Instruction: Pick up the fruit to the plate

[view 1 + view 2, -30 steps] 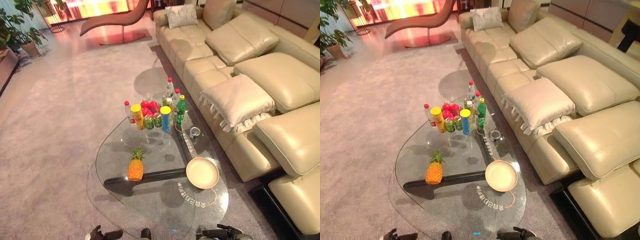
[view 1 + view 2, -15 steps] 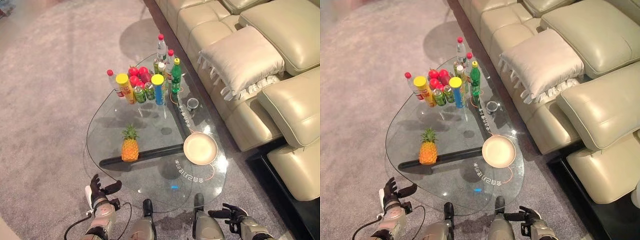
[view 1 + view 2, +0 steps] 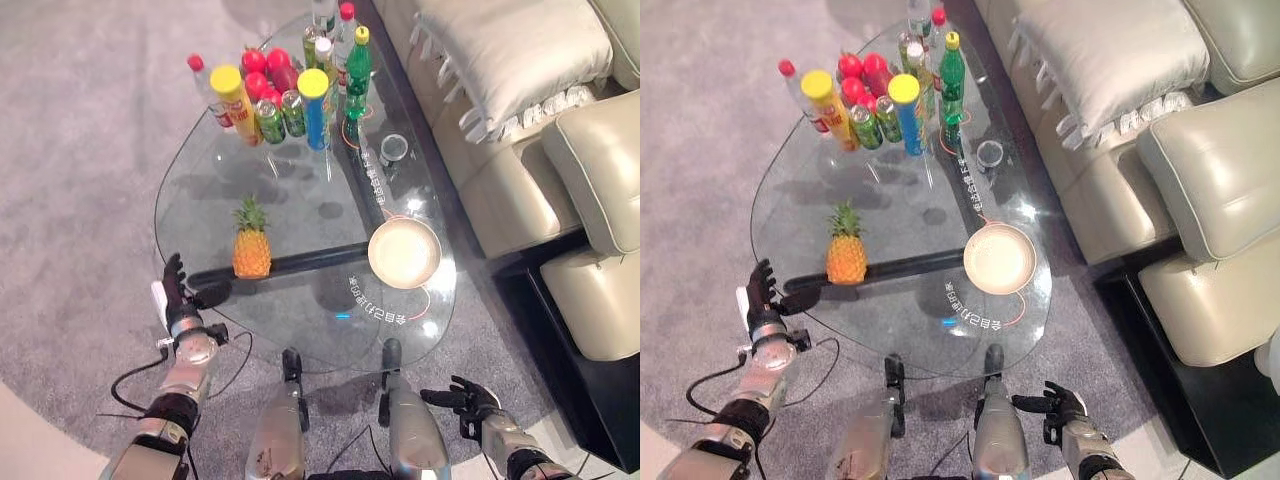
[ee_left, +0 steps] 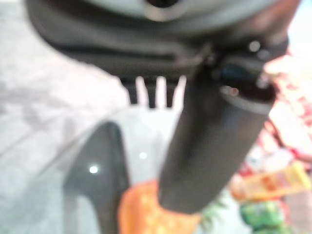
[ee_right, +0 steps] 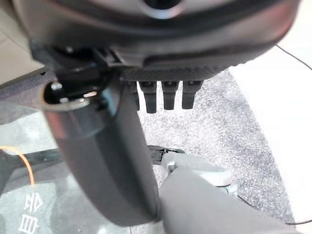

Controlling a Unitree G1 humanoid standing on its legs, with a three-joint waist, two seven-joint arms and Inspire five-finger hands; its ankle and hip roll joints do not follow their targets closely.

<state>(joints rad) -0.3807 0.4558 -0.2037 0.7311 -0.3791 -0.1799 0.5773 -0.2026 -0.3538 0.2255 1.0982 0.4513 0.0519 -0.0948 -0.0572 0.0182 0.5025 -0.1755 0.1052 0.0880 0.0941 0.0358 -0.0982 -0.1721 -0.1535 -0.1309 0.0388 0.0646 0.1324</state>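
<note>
Pineapple [image 3: 251, 250] stands upright on the glass tabletop [image 3: 300, 320], on the robot's left side of it, over the dark bar that runs beneath the glass. Well apart from it, toward the right edge, the round cream plate [image 3: 404, 253] lies flat with nothing on it. At the far end of the tabletop stands a cluster of bottles [image 3: 357, 72], tall yellow-lidded canisters [image 3: 234, 102], small green cans [image 3: 270, 121] and red fruit [image 3: 264, 72], with a small glass [image 3: 394, 149] between them and the plate. The left robot hand [image 3: 178, 297] hovers just off the tabletop's near left edge, close to the pineapple but not touching it, fingers straight and spread. The right robot hand [image 3: 461, 401] hangs low by the near right, over the carpet, fingers relaxed and holding nothing. A pale sofa [image 3: 590, 190] with a cushion [image 3: 510, 55] runs along the right.
</note>
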